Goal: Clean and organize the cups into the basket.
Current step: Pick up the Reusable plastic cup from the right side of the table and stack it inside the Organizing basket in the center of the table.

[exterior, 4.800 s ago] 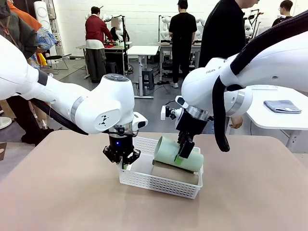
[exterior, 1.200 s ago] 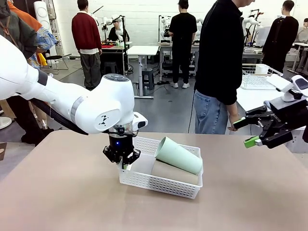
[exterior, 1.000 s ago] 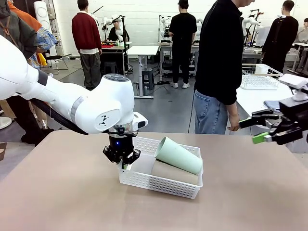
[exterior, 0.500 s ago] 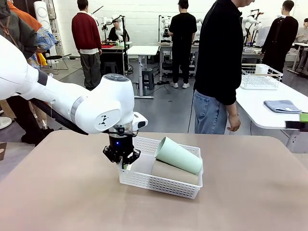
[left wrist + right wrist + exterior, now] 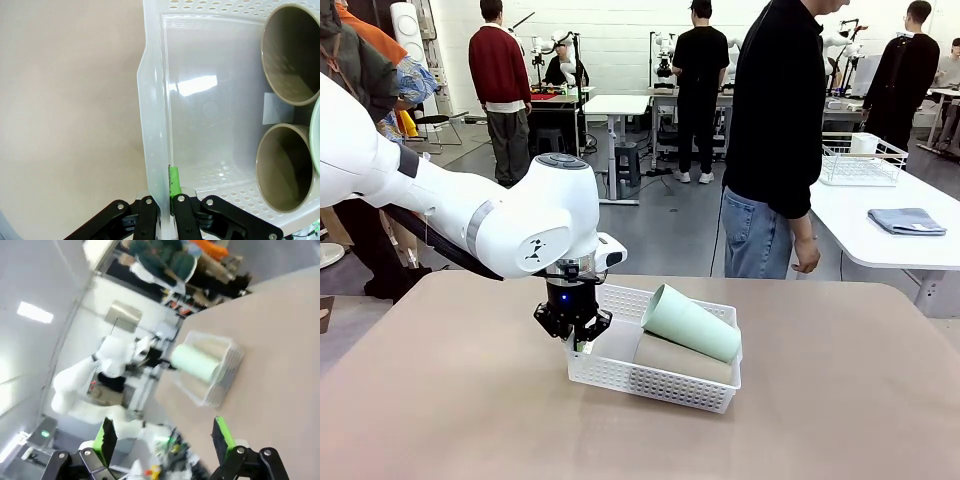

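Basket (image 5: 655, 385) sits centre of the front view on the table (image 5: 840, 400). Mint cup (image 5: 690, 323) lies on its side atop tan cup (image 5: 682, 358); second tan cup (image 5: 291, 52) at upper right of left wrist view. Left gripper (image 5: 576, 341) clamped on the basket's left rim. Right gripper (image 5: 165, 440): fingers spread wide, holding nothing, basket well apart from it.

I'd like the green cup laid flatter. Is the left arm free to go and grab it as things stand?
Probably not yet. The left claw is shut on the basket wall, so it must let go first. The green cup lies on top of the brown cups, uncovered.
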You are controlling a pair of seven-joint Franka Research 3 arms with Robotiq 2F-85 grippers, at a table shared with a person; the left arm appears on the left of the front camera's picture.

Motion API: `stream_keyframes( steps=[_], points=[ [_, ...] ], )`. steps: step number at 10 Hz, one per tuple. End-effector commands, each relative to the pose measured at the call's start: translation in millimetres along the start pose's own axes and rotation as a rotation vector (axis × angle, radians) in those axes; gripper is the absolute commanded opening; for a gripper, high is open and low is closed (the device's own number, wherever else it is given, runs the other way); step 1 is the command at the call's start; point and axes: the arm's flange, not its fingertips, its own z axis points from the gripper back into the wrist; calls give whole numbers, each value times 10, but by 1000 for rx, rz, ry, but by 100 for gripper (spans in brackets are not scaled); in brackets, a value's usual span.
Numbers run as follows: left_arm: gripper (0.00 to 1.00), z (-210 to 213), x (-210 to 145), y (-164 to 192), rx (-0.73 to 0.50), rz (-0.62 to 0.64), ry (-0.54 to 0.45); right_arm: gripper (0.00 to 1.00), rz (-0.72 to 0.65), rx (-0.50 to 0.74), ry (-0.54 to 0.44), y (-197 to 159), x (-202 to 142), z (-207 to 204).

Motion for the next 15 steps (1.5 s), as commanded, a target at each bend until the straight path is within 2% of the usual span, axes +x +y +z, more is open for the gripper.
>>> stream_keyframes(
  steps=[1, 4, 6, 7, 10, 11, 15],
  points=[
    [0, 18, -14, 7, -4, -7, -7, 100, -169, 95, 129, 177, -40, 292],
    [0, 18, -14, 7, -4, -7, -7, 100, -281, 102, 204, 276, -137, 828],
    [0, 18, -14, 7, -4, -7, -7, 100, -344, 51, 218, 216, -224, 1032],
    [0, 18, -14, 7, -4, -7, -7, 100, -333, 6, 181, 139, -236, 1093],
    [0, 18, -14, 7, -4, -7, -7, 100, -253, -73, 147, -15, -207, 1025],
    [0, 18, -14, 7, -4, -7, -7, 100, -318, -12, 154, 101, -246, 1093],
    [0, 18, -14, 7, -4, -7, -7, 100, -318, -12, 154, 101, -246, 1093]
  ],
)
